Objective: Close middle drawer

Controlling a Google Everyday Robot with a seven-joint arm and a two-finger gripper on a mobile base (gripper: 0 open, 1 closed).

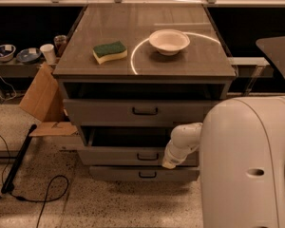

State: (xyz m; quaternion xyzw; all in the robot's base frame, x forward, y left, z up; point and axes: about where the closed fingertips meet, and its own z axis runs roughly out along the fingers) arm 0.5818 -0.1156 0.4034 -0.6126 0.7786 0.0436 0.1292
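Camera view: sponge (pixel 109 51) and bowl (pixel 169 41) sit on the bench (pixel 190 66) above a speckled floor (pixel 109 204); tool (pixel 171 159) at the open middle drawer (pixel 123 155), its grip impossible to tell.

Looks like a lab: metal cabinet (pixel 180 65) on speckled floor (pixel 109 203), cables (pixel 57 176) and cardboard (pixel 40 99) left of it; gripper (pixel 172 159) at its front.

On the counter (pixel 180 65) a green-and-yellow sponge (pixel 109 51) lies left of a white bowl (pixel 169 41). At left, cardboard (pixel 40 99) leans beside it, with a black cable (pixel 47 194) on the floor. The end effector (pixel 171 161) sits low at the cabinet front.
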